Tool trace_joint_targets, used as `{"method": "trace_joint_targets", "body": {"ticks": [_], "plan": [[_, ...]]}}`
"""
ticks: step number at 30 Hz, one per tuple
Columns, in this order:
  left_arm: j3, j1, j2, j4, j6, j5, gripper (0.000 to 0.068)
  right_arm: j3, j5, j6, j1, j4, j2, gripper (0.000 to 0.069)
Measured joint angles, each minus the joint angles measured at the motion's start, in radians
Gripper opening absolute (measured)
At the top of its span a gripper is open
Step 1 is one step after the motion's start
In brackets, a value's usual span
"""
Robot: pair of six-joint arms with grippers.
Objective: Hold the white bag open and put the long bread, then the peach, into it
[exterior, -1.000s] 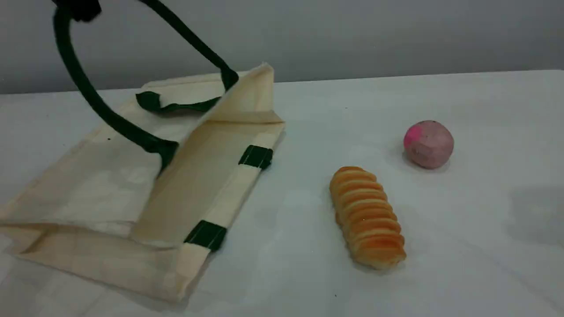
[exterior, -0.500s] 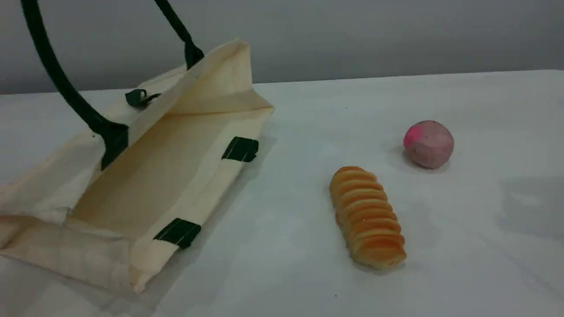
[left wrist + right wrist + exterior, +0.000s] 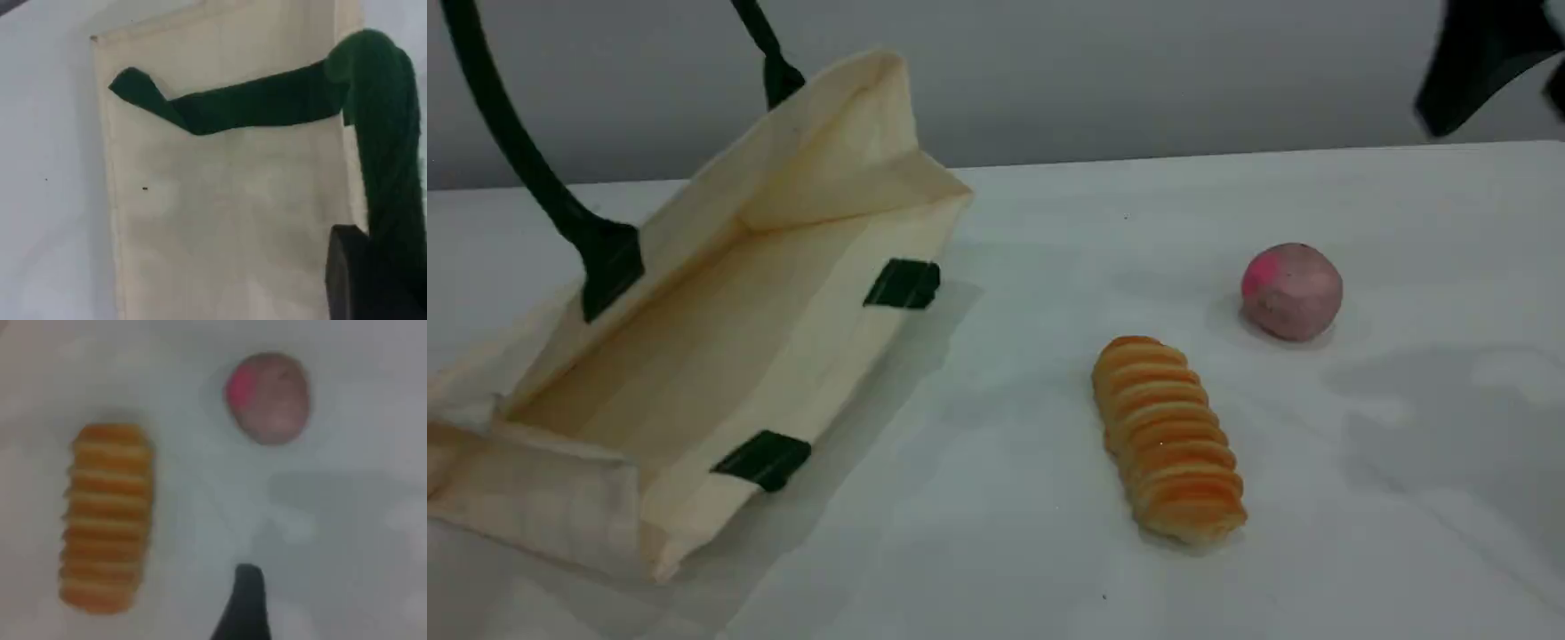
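Note:
The white bag (image 3: pixel 720 356) lies on its side at the table's left, mouth gaping toward the bread. Its upper side hangs from a dark green handle (image 3: pixel 507 133) that runs out of the top of the scene view. In the left wrist view my left gripper (image 3: pixel 373 280) is shut on that handle (image 3: pixel 390 153), above the bag's canvas (image 3: pixel 227 220). The long bread (image 3: pixel 1169 437) lies mid-table, with the peach (image 3: pixel 1291 291) behind it to the right. High at the far right my right gripper (image 3: pixel 1494 102) hangs open and empty; its camera looks down on the bread (image 3: pixel 107 517) and the peach (image 3: pixel 268 397).
A loose green strap (image 3: pixel 253 103) lies on the canvas. A grey wall (image 3: pixel 1138 71) closes off the back of the white table (image 3: pixel 1049 551). Bare tabletop separates the bag's mouth from the bread.
The handle has risen and pulled to the left, lifting the bag's upper side and widening its mouth. My right gripper has come into the scene view at the top right.

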Motion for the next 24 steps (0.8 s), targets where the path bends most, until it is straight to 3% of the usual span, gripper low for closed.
{"method": "trace_joint_targets", "body": {"ticks": [7, 24], "plan": [[0.0, 0.0, -0.012, -0.004, 0.029, 0.0, 0.0089, 0.0, 0.0, -0.004, 0.091, -0.01, 0.059, 0.0586], [-0.069, 0.0, -0.012, -0.081, 0.071, -0.002, 0.0089, 0.0, 0.011, -0.07, 0.122, 0.068, 0.239, 0.0586]]}}
